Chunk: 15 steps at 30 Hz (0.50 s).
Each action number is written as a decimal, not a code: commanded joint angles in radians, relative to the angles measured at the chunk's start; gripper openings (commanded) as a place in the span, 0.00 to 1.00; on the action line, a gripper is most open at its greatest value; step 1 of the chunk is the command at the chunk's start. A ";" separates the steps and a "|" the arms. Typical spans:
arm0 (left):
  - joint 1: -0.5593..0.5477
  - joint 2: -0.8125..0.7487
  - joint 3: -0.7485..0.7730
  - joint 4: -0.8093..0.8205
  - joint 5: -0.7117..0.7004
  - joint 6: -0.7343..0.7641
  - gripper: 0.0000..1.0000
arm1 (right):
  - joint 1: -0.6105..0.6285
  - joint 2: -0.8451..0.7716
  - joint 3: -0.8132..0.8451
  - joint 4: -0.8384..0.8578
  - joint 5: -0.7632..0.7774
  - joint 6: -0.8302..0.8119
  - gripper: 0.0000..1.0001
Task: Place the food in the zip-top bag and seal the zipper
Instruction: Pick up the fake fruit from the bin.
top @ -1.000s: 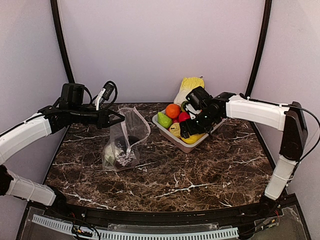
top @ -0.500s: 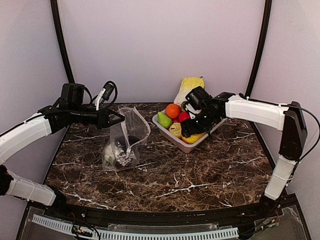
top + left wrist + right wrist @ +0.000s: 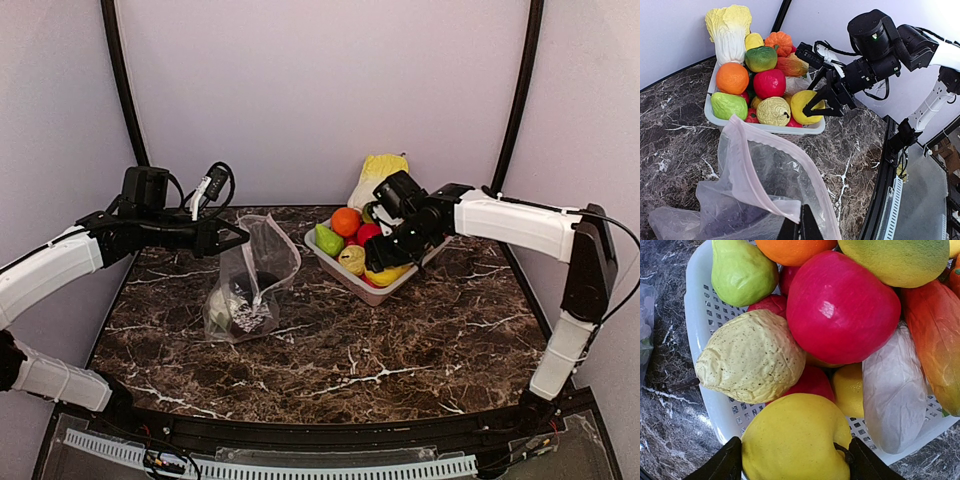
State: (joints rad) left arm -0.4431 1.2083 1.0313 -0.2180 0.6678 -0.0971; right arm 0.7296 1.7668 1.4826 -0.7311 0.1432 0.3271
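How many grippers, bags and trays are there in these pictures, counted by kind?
Grippers: 2, the left gripper and the right gripper
Bags: 1, the zip-top bag
Trays: 1, the pale tray
Total: 4

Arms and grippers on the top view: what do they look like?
Both arms have white shells, left arm and right arm, with black joints. The left gripper and right gripper are black with slim pointed fingers. Black cables loop by the left wrist.
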 commanded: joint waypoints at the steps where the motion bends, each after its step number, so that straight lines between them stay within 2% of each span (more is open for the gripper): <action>1: 0.000 -0.033 0.010 -0.009 -0.009 0.015 0.01 | -0.009 -0.073 -0.032 0.037 0.008 0.010 0.67; 15: -0.001 -0.037 0.010 -0.008 -0.006 0.014 0.01 | -0.009 -0.269 -0.084 0.115 -0.049 -0.012 0.64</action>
State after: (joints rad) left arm -0.4431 1.2072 1.0313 -0.2180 0.6640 -0.0971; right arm 0.7254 1.5578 1.4235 -0.6777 0.1261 0.3264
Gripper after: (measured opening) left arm 0.009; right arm 0.653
